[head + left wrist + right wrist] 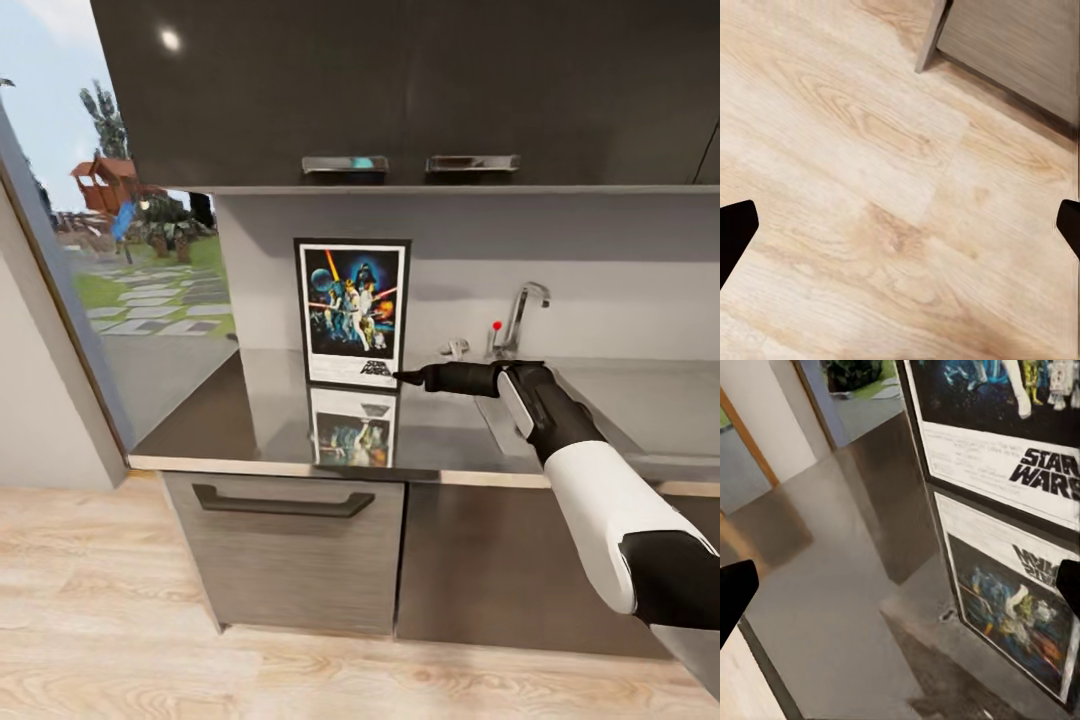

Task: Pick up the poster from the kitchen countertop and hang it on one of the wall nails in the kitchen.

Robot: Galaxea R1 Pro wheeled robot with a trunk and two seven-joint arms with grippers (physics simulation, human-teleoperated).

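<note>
The Star Wars poster stands upright at the back of the grey kitchen countertop, against the pale wall, and its mirror image shows in the glossy top. My right gripper reaches in from the right, level with the poster's lower right corner and just short of it. In the right wrist view the poster's logo edge is close ahead above the countertop, and the right gripper is open with nothing between its fingers. My left gripper hangs open over the wooden floor. The wall nails are out of view.
A sink with a tap lies right of the poster, under my right arm. Dark upper cabinets overhang the counter. A large window fills the left side. Drawer fronts with a handle sit below, above wooden floor.
</note>
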